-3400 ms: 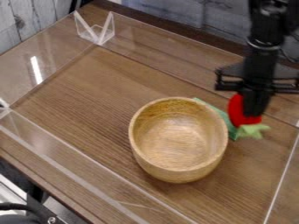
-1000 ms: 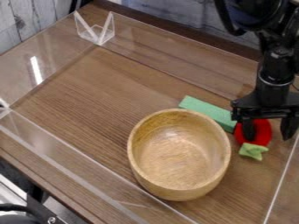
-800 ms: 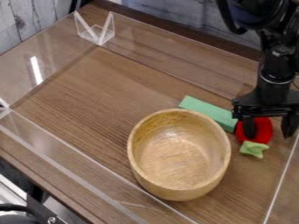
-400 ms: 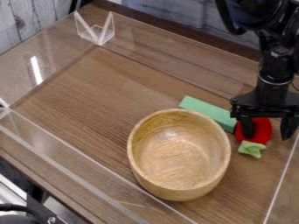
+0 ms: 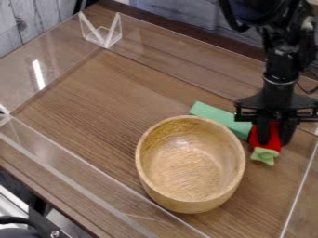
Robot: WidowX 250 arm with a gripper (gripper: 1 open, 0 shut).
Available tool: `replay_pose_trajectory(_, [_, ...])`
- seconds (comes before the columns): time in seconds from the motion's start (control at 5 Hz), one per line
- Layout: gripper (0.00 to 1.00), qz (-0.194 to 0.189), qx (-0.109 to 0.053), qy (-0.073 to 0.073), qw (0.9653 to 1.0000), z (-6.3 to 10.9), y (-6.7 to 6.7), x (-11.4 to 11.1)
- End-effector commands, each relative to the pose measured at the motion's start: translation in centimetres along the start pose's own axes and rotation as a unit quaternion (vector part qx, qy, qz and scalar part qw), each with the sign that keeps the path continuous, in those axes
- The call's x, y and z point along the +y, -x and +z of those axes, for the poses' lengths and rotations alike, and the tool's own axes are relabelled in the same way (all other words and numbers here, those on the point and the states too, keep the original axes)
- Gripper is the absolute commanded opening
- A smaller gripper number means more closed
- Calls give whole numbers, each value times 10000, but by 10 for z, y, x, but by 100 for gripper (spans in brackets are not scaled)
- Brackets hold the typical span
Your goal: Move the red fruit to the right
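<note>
Camera view, hand (image 5: 267, 136) clamped on red fruit (image 5: 266, 138), right of wooden bowl (image 5: 189, 164)

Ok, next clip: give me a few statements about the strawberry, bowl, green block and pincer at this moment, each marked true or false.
1. The toy strawberry lies inside the wooden bowl. False: it sits on the table, to the right of the bowl.
2. The pincer points down over the strawberry. True.
3. The green block is behind the bowl, beside the strawberry. True.
4. The bowl is tipped on its side. False: it stands upright, empty.
</note>
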State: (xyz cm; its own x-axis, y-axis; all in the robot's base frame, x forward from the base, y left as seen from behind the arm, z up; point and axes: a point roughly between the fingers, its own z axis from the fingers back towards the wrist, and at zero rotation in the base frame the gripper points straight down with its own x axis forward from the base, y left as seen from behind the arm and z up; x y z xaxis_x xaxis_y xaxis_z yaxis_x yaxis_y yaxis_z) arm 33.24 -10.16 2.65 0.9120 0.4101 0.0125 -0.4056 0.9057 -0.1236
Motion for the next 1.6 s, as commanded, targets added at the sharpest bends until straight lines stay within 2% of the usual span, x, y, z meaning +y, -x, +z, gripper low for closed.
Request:
replay_pose_trajectory(0.0, [0,234,-183,242,9993,35,-25,10])
replay_pose_trajectory(0.4, [0,471,-261,493,9973,56,-41,5])
replay_pose_trajectory(0.6, [0,688,-340,572,9954,56,-49,-1])
replay_pose_trajectory(0.8, [0,645,-366,628,9953,56,-56,-5])
replay_pose_trajectory(1.0, [0,641,-409,664,9949,56,-55,-3])
replay_pose_trajectory(1.4, [0,764,-523,693,9933,52,-61,20])
